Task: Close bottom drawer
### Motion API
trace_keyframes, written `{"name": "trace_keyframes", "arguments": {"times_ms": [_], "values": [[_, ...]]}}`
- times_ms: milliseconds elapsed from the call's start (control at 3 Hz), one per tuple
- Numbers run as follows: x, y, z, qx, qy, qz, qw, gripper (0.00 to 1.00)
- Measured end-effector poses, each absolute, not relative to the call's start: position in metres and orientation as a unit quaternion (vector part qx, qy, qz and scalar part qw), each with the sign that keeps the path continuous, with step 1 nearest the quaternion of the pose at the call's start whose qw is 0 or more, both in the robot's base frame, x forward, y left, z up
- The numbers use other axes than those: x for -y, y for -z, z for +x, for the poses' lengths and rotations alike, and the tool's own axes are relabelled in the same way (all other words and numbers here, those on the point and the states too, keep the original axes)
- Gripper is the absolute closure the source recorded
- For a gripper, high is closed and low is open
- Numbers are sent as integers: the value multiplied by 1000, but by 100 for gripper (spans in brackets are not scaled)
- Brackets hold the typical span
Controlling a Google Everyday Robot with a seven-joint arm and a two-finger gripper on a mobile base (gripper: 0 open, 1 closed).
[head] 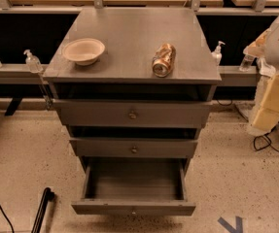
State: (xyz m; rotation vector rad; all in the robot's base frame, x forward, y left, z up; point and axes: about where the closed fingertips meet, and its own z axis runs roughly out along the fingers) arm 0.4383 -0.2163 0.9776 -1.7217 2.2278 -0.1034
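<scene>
The bottom drawer (133,208) of a grey three-drawer cabinet (129,38) is pulled far out toward me. Its slim front panel has a small round knob at the centre. Its inside (133,178) shows and holds nothing. The middle drawer (133,148) and the top drawer (131,113) above it stand pushed in much further. The gripper is partly in view. A white and cream part of my arm (277,67) shows at the right edge, apart from the cabinet.
On the cabinet top a beige bowl (83,50) sits at the left and a can (164,59) lies on its side at the right. Pump bottles (33,61) stand on a ledge behind. A black pole (42,208) leans at the lower left. Cables lie on the floor at right.
</scene>
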Motion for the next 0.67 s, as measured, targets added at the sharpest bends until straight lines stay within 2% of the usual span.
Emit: {"name": "trace_keyframes", "arguments": {"times_ms": [667], "values": [[215,-974,439,-779,28,-605,164,0]]}}
